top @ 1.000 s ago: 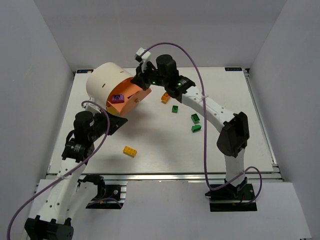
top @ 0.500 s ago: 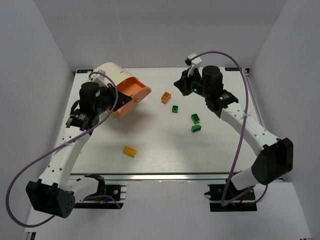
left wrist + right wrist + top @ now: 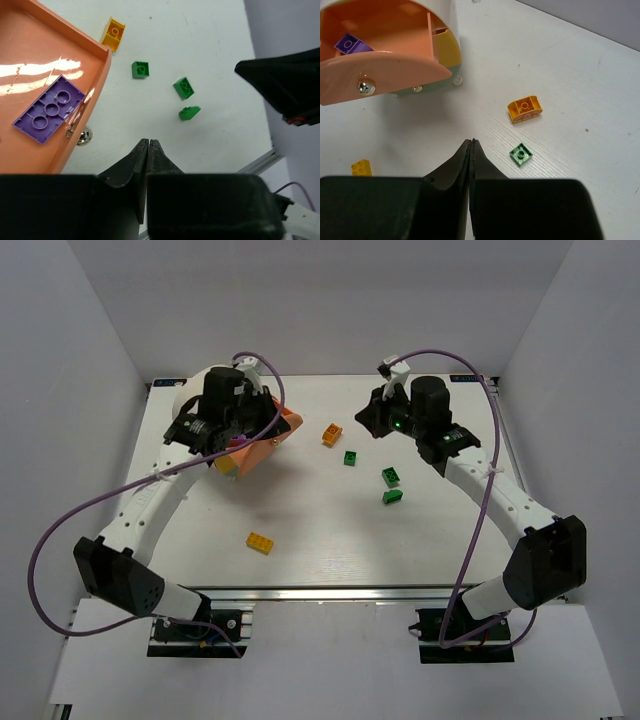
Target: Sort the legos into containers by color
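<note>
I am hovering the left tool and right tool closed and empty, so descending now is risking shoving the nearest green brick aside.

Robotics lab cell: white table on aluminium rail, plain white walls enclosing.

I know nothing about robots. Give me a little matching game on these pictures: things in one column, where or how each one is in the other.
Things:
1. purple brick
2. yellow brick
3. right pincer
4. orange drawer

Where or how:
a. pulled out, standing open
b. shut, holding nothing
c. lying inside the drawer
d. alone on the near side of the table

Pairs: 1-c, 2-d, 3-b, 4-a
</note>
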Controlling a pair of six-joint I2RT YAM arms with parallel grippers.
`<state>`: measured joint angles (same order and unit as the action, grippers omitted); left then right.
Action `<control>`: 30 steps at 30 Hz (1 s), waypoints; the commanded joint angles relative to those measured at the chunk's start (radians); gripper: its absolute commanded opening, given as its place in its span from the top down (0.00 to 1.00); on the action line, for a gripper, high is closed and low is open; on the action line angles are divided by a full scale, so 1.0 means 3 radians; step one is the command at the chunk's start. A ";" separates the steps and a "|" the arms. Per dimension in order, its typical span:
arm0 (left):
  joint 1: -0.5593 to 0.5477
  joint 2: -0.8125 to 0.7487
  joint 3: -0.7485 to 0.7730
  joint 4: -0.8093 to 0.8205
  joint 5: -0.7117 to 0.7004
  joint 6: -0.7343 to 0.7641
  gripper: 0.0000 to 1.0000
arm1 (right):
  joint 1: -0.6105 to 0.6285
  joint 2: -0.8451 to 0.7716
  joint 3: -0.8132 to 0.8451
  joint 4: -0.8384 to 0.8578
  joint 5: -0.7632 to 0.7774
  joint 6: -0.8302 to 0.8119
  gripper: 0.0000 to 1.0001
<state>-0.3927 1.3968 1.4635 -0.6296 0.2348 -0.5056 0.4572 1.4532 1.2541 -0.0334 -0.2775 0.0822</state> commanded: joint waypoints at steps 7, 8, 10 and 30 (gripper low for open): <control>-0.0393 0.0441 0.0684 -0.0800 -0.0847 0.0780 0.76 | -0.0118 -0.0119 -0.0018 0.0009 -0.0113 0.0017 1.00; -0.0394 0.0477 0.0685 -0.0836 -0.0849 0.0780 0.75 | -0.0138 -0.0130 -0.0028 0.0009 -0.0118 0.0017 1.00; -0.0440 0.0554 0.0792 -0.0913 -0.1068 0.0872 0.75 | -0.0138 -0.0130 -0.0044 0.0009 -0.0128 0.0012 1.00; -0.0731 0.0979 0.1094 -0.0969 -0.2449 0.1333 0.41 | -0.0240 -0.0109 -0.0095 -0.0011 -0.0236 -0.0023 1.00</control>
<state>-0.6113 1.6974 1.7451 -0.9207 -0.3973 -0.1287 0.3927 1.4479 1.2404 -0.0513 -0.3264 0.0784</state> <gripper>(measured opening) 0.578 0.014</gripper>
